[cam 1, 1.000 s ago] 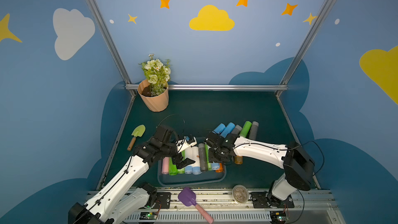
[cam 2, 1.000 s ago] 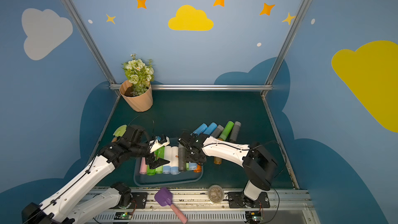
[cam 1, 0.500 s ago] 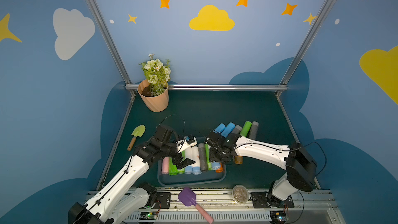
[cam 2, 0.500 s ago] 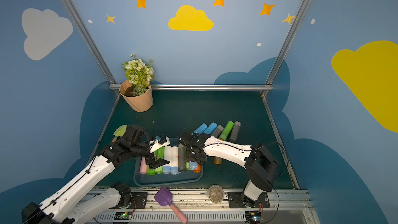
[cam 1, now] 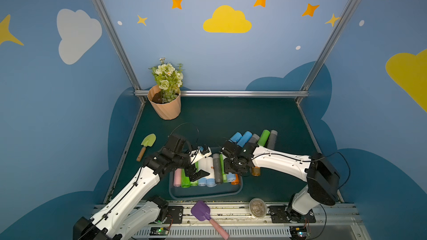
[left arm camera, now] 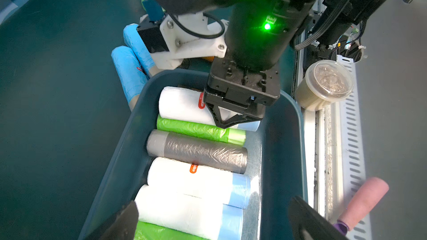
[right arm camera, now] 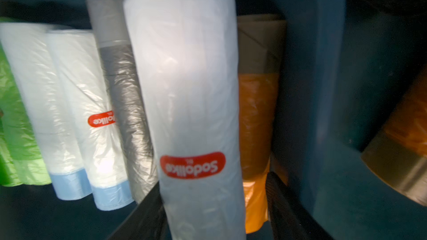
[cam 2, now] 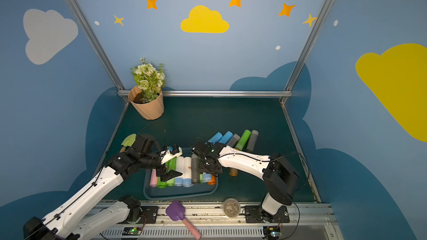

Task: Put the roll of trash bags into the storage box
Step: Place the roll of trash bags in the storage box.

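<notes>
Filling your smooth box [cam 1: 208,193], crinkly rolls [left arm camera: 198,151] lie abreast; right gripper [right arm camera: 215,188] loosely straddles 1 white roll [right arm camera: 184,77], left gripper [left arm camera: 215,202] gapes empty.

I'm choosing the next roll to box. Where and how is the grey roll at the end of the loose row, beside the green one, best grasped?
Probably mid-length on the grey roll, from above, pinching across its width: it lies flat on the table, outer side free, the green roll close alongside.

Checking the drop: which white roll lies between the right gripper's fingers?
The white plastic roll next to the orange roll; the other two lie beyond the grey roll.
</notes>
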